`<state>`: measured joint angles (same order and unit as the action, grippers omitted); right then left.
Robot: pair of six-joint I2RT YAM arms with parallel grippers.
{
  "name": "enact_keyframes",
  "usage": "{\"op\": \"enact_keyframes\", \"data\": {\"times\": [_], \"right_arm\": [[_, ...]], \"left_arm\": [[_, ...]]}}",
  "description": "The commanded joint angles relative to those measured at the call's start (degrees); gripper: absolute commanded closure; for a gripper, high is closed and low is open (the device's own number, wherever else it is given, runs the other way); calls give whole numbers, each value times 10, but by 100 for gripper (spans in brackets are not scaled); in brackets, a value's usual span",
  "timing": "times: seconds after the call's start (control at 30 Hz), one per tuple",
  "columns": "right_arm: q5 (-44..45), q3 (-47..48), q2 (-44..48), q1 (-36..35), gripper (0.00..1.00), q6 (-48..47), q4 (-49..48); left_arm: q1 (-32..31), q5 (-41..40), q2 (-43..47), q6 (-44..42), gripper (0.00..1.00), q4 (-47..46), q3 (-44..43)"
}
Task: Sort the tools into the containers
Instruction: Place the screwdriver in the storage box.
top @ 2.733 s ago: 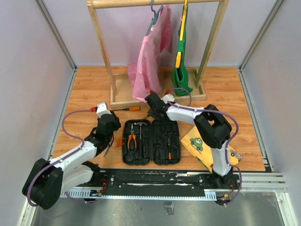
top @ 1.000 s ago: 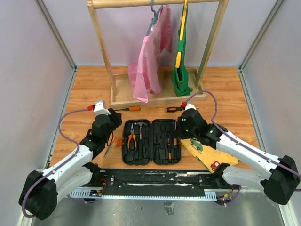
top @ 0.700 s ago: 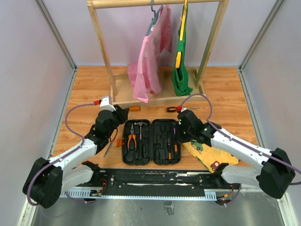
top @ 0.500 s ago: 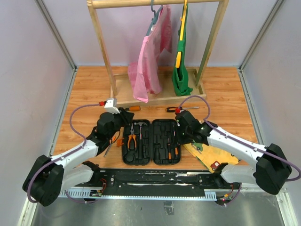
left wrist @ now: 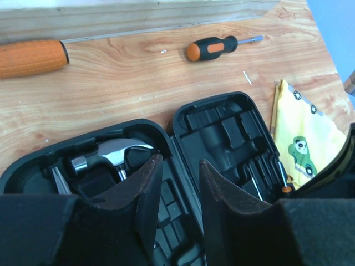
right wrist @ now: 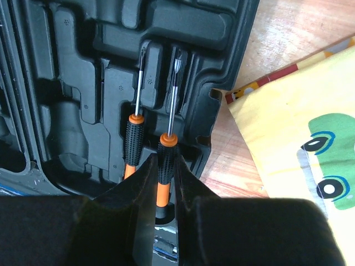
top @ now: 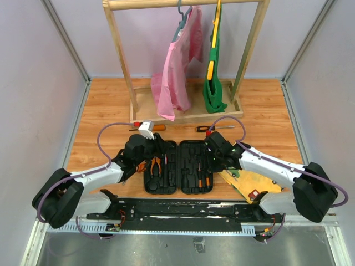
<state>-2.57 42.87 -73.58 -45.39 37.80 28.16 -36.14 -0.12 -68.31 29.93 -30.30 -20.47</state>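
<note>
The black tool case (top: 177, 166) lies open on the table. Its left half holds orange-handled pliers (top: 156, 164) and a hammer (left wrist: 108, 152). Its right half holds two orange-and-black screwdrivers. My right gripper (right wrist: 166, 160) is shut on the right one (right wrist: 168, 145), which lies in the outermost slot beside the other (right wrist: 133, 145). In the top view my right gripper (top: 209, 166) is over that half. My left gripper (left wrist: 176, 166) is open and empty, hovering over the case's hinge near the hammer, and shows in the top view (top: 161, 148). Two screwdrivers lie loose behind the case: a black-and-orange one (top: 213, 128) and an orange-handled one (top: 158, 127).
A yellow picture cloth (top: 247, 177) lies right of the case, under my right arm. A wooden clothes rack (top: 186, 111) with a pink garment and a green one stands at the back. The loose screwdrivers lie just in front of its base.
My left gripper has moved right, from beside the case to over its left half. My right gripper has moved right and toward the front, onto the case's right half with the screwdriver.
</note>
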Motion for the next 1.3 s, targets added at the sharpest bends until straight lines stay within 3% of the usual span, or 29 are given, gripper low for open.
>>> {"op": "enact_keyframes", "data": {"times": [0.0, 0.3, 0.67, 1.27], "right_arm": [[4, -7, -11, -13, 90, 12, 15], [13, -13, -32, -14, 84, 15, 13], [22, 6, 29, -14, 67, -3, 22], [20, 12, 23, -16, 70, -8, 46]], "left_arm": [[-5, 37, 10, 15, 63, 1, 3], [-15, 22, 63, 12, 62, 16, 38], [-25, 46, -10, -4, 61, 16, 6], [-39, 60, -109, -21, 57, 72, -58]]}}
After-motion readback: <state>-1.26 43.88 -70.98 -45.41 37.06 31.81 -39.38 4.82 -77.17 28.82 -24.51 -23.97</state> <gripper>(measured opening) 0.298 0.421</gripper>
